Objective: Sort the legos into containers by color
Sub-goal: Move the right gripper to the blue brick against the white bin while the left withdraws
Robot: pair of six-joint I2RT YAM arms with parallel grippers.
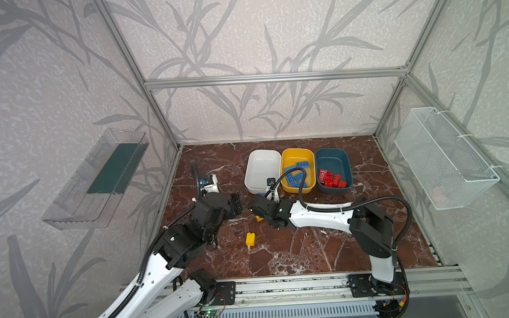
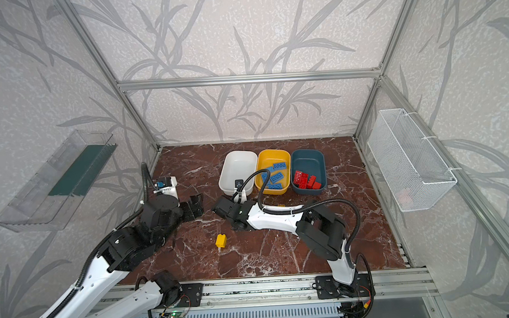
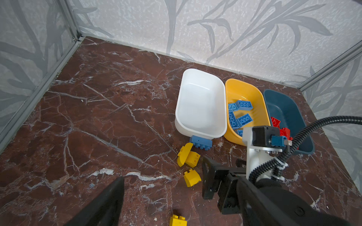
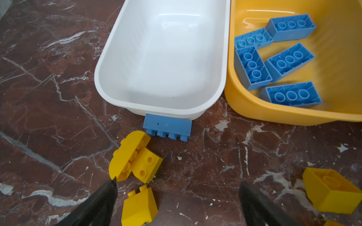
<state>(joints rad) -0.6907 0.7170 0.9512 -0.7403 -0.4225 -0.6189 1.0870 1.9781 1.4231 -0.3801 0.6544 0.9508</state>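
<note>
Three containers stand in a row at the back: a white tub (image 1: 262,171) with nothing in it, a yellow tub (image 1: 298,169) holding several blue legos (image 4: 288,62), and a teal tub (image 1: 334,170) holding red legos (image 1: 331,178). A blue lego (image 4: 167,127) lies against the white tub's front. Beside it are two joined yellow legos (image 4: 135,158). My right gripper (image 4: 178,187) is open and low over the floor. A single yellow lego (image 4: 140,207) lies in its gap, close to one finger. My left gripper (image 1: 237,205) is open and faces the right one; both of its fingers (image 3: 109,201) show.
Another yellow lego (image 1: 250,239) lies nearer the front rail, and one more (image 4: 331,193) sits off to the side of my right gripper. A clear tray (image 1: 96,180) hangs on the left wall and a wire basket (image 1: 444,161) on the right wall.
</note>
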